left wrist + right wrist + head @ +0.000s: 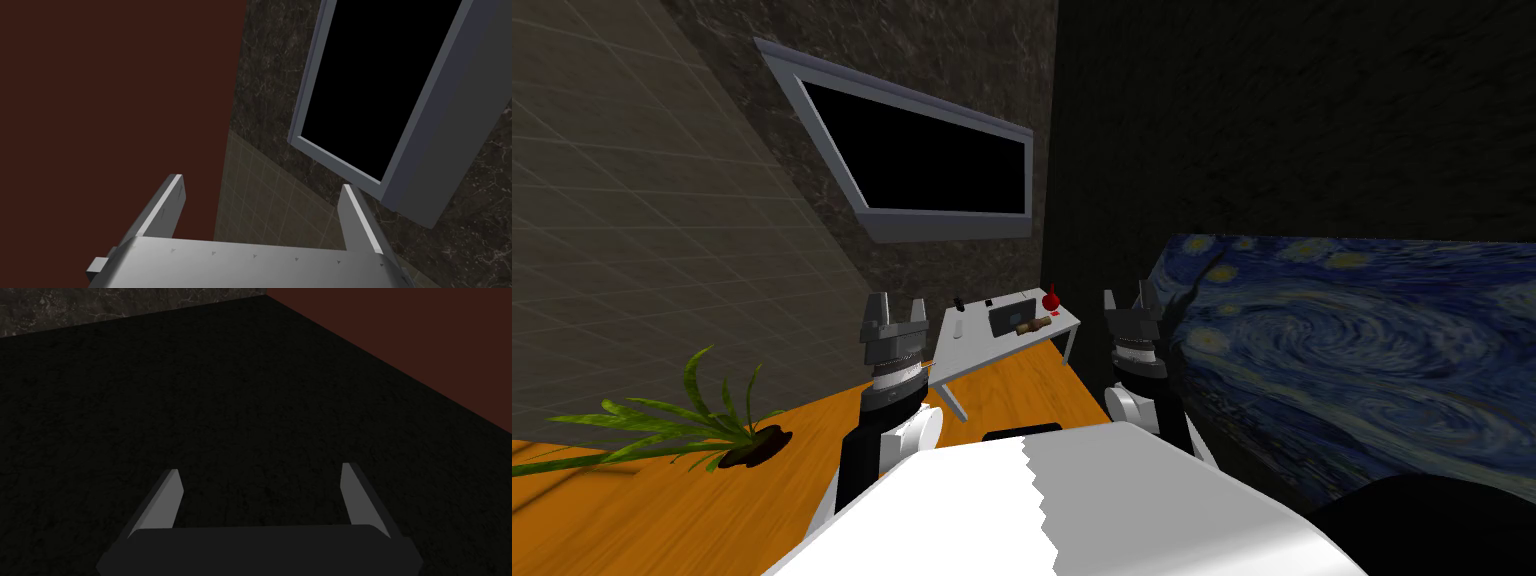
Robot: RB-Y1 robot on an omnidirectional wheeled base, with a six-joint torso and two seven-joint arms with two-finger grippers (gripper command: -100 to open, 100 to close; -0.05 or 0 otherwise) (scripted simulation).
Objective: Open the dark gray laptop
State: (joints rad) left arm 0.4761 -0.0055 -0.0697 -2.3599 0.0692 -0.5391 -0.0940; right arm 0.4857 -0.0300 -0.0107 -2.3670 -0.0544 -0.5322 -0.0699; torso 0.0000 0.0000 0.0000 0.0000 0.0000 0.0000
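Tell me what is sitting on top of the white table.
On the white table: a dark laptop, a brown object at its edge, a red vase, and a few small items too tiny to name. Anything beneath the laptop is covered.

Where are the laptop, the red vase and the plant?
laptop (1008,320): head view, its dark middle.
red vase (1052,299): head view, its round belly.
plant (757,445): head view, its dark base.

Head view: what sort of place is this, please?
Probably a room in a home, perhaps a study: a white desk with a laptop on it, a potted plant on the orange floor, and a large swirly blue painting at the right.
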